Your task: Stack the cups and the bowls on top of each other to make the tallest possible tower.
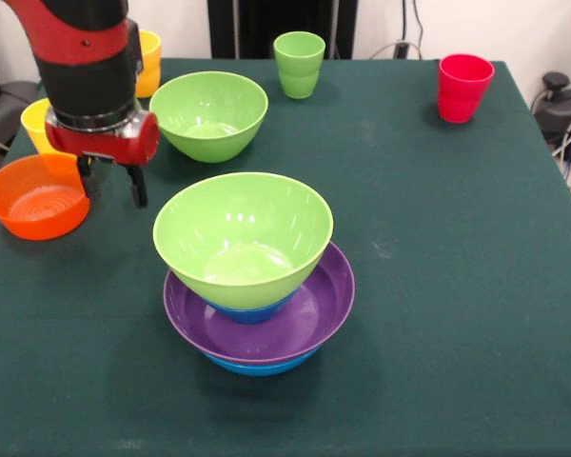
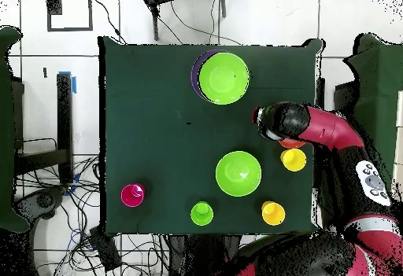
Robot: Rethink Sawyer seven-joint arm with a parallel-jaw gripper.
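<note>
Gripper (image 1: 109, 183) hanging just beside small orange bowl (image 1: 35, 196), fingers apart, holding nothing. Tower (image 1: 252, 276) mid-table beside it: large blue, purple, small blue, light green on top. Second green bowl (image 1: 209, 114) behind; yellow cup (image 1: 36, 122) close by arm.

A dark green tablecloth (image 1: 438, 238) covers the table, on a white tiled floor (image 2: 47, 60) strewn with cables (image 2: 55, 202).

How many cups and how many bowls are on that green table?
Cups: 4, yellow, orange-yellow, light green, red.
Bowls: 6, two light green, orange, purple, two blue.
Total: 10.
</note>
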